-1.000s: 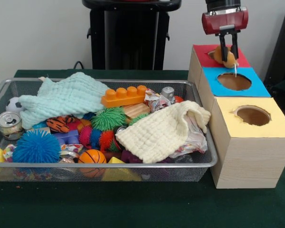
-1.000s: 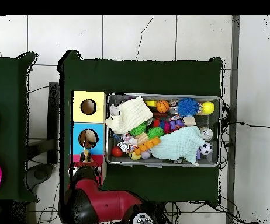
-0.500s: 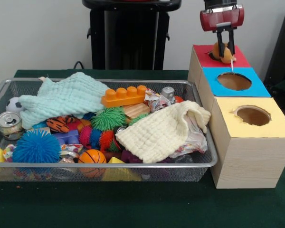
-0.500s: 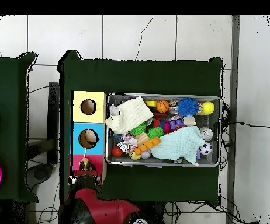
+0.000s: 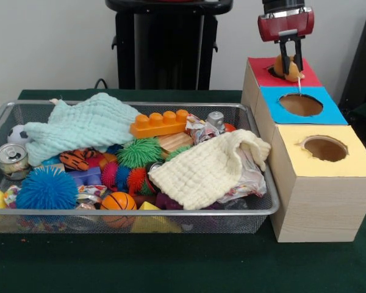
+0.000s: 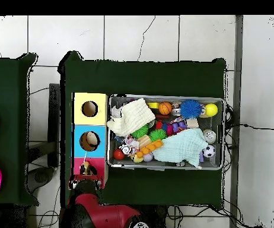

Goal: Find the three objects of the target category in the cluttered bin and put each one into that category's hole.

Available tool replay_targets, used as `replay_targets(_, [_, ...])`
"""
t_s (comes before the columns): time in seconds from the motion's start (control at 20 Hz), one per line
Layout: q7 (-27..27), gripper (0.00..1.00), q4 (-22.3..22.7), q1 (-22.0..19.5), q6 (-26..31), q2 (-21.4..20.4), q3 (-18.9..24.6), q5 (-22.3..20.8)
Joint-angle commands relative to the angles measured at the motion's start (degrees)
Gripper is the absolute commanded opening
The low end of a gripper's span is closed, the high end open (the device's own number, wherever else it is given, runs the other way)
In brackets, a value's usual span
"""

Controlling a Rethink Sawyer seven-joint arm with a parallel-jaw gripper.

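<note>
You will find no text, label, brand, number or sign that can be read in either view; the can [image 5: 12,160] at the bin's [image 5: 171,212] end shows its silver top and patterned side, with any print on its side too small to tell; the crumpled wrappers [image 5: 201,129] among the toys carry coloured patterns, but you cannot make out letters on them; the three box tops, red [image 5: 262,73], blue [image 5: 323,113] and yellow [image 5: 354,162], are plain colour with no marking; the red housing above the jaws shows no legible lettering.
</note>
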Motion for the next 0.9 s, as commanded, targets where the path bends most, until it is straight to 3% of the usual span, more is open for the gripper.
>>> replay_targets(0.05, [14.00,0.00,-2.49,-1.12,1.87,4.09,3.11,-0.34])
replay_targets(0.45, [13.41,0.00,-2.97,-1.27,3.11,3.99,3.07,-0.08])
replay_targets(0.5, [13.25,1.00,-3.05,-1.24,3.38,3.87,3.01,0.04])
replay_targets(0.9, [11.76,1.00,-3.46,-1.02,4.03,3.62,1.81,0.12])
